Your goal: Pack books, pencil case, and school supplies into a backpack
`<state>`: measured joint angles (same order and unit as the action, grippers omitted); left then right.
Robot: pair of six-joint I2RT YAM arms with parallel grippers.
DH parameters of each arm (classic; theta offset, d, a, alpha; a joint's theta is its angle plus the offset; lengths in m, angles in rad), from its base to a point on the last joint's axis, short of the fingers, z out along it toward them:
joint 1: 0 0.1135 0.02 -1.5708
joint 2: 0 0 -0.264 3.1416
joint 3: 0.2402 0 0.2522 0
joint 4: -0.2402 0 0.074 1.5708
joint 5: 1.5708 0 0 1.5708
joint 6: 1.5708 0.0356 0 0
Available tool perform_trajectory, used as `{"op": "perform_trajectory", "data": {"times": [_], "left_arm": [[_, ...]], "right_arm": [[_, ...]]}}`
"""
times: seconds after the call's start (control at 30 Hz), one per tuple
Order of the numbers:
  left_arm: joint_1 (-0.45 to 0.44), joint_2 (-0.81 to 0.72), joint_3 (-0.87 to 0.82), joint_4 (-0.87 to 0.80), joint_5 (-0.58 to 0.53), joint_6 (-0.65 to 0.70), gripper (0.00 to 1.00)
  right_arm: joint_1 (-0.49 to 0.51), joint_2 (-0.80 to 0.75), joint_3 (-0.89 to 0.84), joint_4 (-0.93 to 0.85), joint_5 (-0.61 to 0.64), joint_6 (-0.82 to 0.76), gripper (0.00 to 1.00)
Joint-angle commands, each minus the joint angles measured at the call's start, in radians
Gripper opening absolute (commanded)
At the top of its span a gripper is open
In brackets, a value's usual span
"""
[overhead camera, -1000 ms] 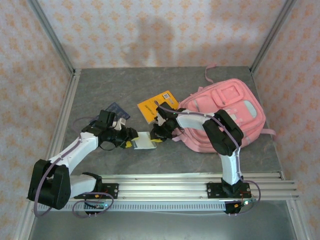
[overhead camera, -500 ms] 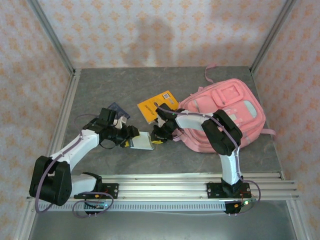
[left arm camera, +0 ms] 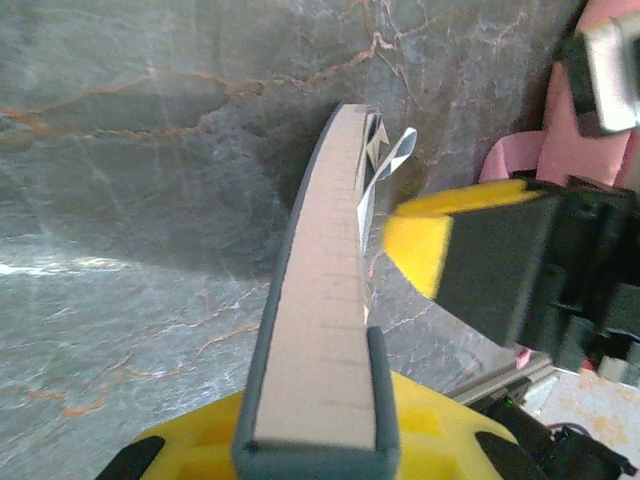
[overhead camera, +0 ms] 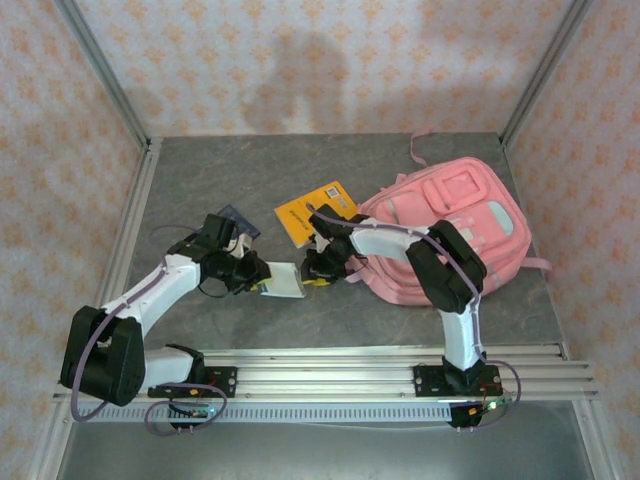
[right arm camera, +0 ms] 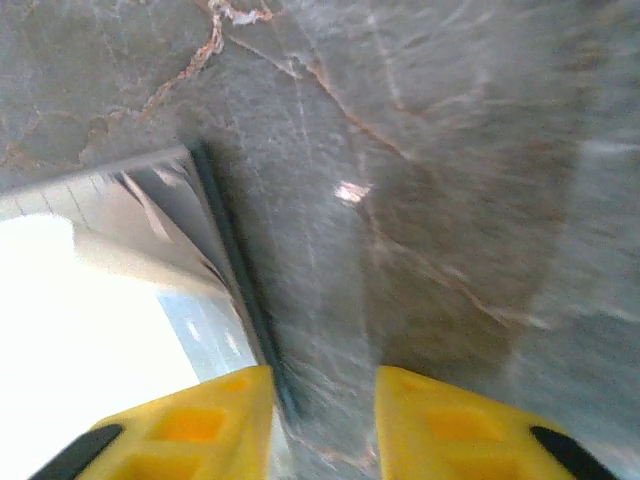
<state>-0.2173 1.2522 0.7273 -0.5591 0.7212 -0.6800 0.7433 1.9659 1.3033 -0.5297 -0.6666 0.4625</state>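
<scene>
My left gripper [overhead camera: 258, 278] is shut on a slim pale blue-grey book [overhead camera: 285, 282], held on edge just over the table. In the left wrist view the book [left arm camera: 325, 300] runs edge-on away from the left gripper [left arm camera: 315, 432], page block up. My right gripper [overhead camera: 313, 270] stands at the book's far end, open. In the right wrist view the book's dark edge [right arm camera: 235, 270] lies beside the left finger of the right gripper [right arm camera: 322, 405]. The pink backpack [overhead camera: 455, 225] lies at the right. An orange-yellow book [overhead camera: 312, 211] and a dark blue checked book [overhead camera: 233, 219] lie behind. The pencil case and school supplies are out of view.
Grey marbled table [overhead camera: 200, 170] with metal rails along the left side and the front [overhead camera: 330, 365]. The right arm reaches across the backpack's left side. A backpack strap [overhead camera: 418, 150] trails toward the back wall. Patterned walls close in the back and sides.
The left gripper's jaws have closed on the pale book. The right gripper's jaws have widened at the book's far end. Both arms stay almost in place.
</scene>
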Motion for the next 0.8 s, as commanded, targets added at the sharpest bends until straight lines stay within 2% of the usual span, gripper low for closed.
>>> {"op": "perform_trajectory", "data": {"times": [0.0, 0.2, 0.27, 0.43, 0.77], "left_arm": [[-0.006, -0.072, 0.065, -0.115, -0.140, 0.002, 0.00], [-0.018, -0.099, 0.124, -0.132, -0.174, -0.053, 0.00], [-0.030, -0.096, 0.153, -0.129, -0.179, -0.059, 0.00], [-0.050, -0.066, 0.209, -0.120, -0.183, -0.053, 0.00], [-0.052, -0.066, 0.169, -0.099, -0.170, -0.052, 0.00]], "right_arm": [[-0.033, -0.155, 0.084, -0.207, 0.189, -0.088, 0.41], [-0.100, -0.273, 0.196, -0.467, 0.597, -0.260, 0.54], [-0.118, -0.268, 0.204, -0.497, 0.675, -0.292, 0.60], [-0.140, -0.204, 0.231, -0.513, 0.667, -0.299, 0.60], [-0.142, -0.136, 0.215, -0.481, 0.579, -0.269, 0.51]]}}
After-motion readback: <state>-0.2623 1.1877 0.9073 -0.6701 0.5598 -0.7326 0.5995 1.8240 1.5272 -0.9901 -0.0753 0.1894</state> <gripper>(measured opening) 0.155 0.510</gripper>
